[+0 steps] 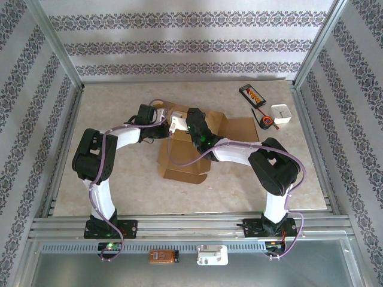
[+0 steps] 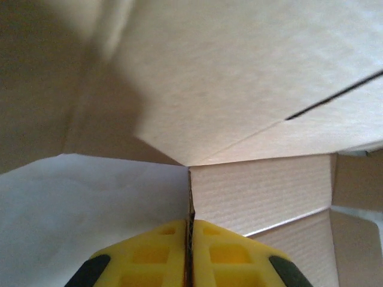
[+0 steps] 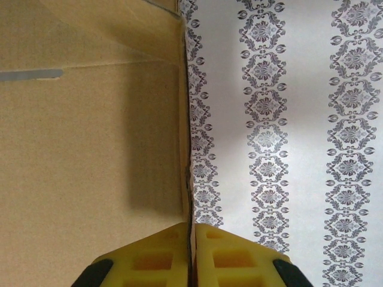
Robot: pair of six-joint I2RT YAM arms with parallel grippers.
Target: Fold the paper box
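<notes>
The paper box (image 1: 182, 164) is brown corrugated cardboard, partly opened out at the table's middle, with flaps spread toward the back right. My left gripper (image 1: 167, 121) and right gripper (image 1: 190, 119) meet close together over its far part. In the left wrist view my left gripper (image 2: 190, 222) is shut on the thin edge of an upright cardboard panel (image 2: 257, 197), with the white table top to its left. In the right wrist view my right gripper (image 3: 192, 226) is shut on another panel edge, with the brown panel (image 3: 90, 149) to its left.
At the back right lie a black case with orange parts (image 1: 252, 94), a small white box (image 1: 281, 113) and a small black and red item (image 1: 266, 122). Metal frame rails (image 1: 60, 60) and patterned walls enclose the table.
</notes>
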